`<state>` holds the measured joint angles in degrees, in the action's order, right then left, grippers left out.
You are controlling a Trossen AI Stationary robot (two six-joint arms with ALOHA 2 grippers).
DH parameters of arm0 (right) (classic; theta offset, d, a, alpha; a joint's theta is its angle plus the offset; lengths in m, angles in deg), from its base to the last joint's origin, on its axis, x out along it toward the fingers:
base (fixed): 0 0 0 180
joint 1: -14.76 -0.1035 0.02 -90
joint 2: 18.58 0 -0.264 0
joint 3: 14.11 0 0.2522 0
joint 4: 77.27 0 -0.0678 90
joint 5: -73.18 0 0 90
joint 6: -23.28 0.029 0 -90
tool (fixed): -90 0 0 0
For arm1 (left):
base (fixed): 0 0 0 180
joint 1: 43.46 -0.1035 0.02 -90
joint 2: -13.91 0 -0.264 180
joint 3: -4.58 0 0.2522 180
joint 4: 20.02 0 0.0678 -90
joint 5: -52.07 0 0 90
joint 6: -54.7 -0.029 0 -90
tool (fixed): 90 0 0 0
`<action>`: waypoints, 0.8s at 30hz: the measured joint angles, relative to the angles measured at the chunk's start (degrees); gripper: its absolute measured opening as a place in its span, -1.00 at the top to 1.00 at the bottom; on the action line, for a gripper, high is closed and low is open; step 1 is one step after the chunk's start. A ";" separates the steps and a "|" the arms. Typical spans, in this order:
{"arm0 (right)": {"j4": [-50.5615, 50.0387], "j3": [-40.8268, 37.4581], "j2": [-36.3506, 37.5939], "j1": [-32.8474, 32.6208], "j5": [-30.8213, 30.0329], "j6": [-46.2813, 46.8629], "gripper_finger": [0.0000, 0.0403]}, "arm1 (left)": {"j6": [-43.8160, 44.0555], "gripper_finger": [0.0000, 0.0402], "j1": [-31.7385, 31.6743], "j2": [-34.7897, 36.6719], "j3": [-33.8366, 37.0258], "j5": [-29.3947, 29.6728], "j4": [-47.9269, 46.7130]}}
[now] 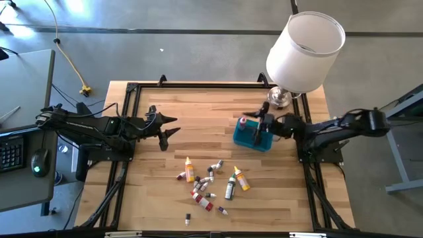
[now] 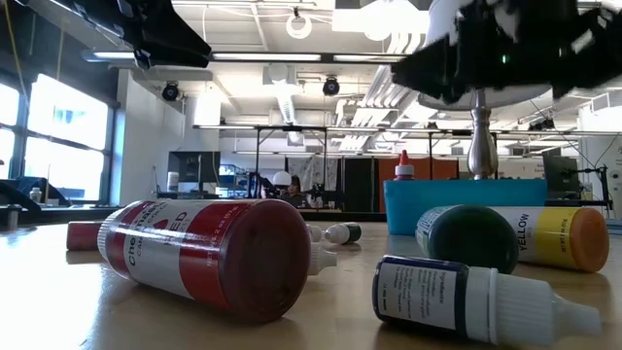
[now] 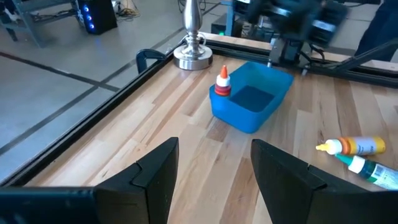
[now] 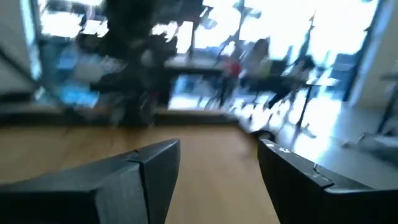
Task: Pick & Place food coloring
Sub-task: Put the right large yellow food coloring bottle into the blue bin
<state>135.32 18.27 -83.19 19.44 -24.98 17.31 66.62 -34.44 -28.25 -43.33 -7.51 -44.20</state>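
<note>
Teal bin (image 1: 253,135) sits right of centre in high view, one red-capped bottle (image 1: 242,121) upright at its left end. Right hand (image 1: 263,121) hovers over bin, fingers spread, holding nothing. Left hand (image 1: 173,127) waits at mid-left, fingers apart, empty. Remaining food coloring bottles (image 1: 206,183) lie scattered on wooden desk (image 1: 198,106), lower centre. White lamp (image 1: 301,54) stands at upper right.

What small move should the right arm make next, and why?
Probably swing the right tool toward the scattered small plastic dropper bottles. It sits over the teal rectangular plastic bin, open and holding nothing, and one red-capped bottle already stands inside. The left tool waits open, empty.
</note>
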 joint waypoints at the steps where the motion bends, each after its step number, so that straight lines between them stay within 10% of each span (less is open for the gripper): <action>1: -9.72 3.63 0.87 -2.25 -1.67 0.61 -0.04 | 0.43 0.02 -0.01 -0.01 0.00 0.37 0.00; 6: -55.84 25.43 -3.01 -12.63 -15.38 20.17 -0.03 | 3.16 0.02 -0.01 0.01 0.00 1.63 0.17; 10: -75.54 38.11 -10.93 -18.07 -14.74 36.08 -0.03 | 4.91 0.02 -0.02 -0.01 0.00 1.65 0.15; 24: -87.36 50.61 -35.11 -22.74 6.91 72.66 -0.03 | 5.00 0.02 -0.02 0.00 0.00 0.18 -0.11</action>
<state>47.96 68.88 -118.31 -3.30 -18.07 89.98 71.62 -34.46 -28.25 -43.33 -7.33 -44.30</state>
